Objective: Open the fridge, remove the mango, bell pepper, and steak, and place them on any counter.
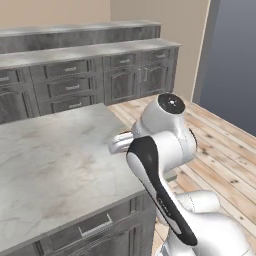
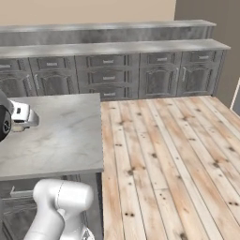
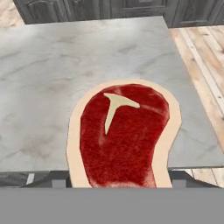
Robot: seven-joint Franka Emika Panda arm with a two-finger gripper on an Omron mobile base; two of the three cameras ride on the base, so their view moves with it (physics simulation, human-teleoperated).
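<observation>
The steak (image 3: 122, 135) hides the pincer's fingertips (grip unclear), its near end cut off below.

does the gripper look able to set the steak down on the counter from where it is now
Probably yes. In the hand view the steak sits right at the gripper, over the marble counter, and the stretch beneath and around it looks bare. In the left base view the hand hangs over the counter's near corner, so nothing seems to block the way down.

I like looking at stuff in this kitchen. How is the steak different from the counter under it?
The steak is red with a pale edge; the counter is light grey and marbled. The steak is small and rounded; the counter is wide with straight edges. Both look flat.
</observation>
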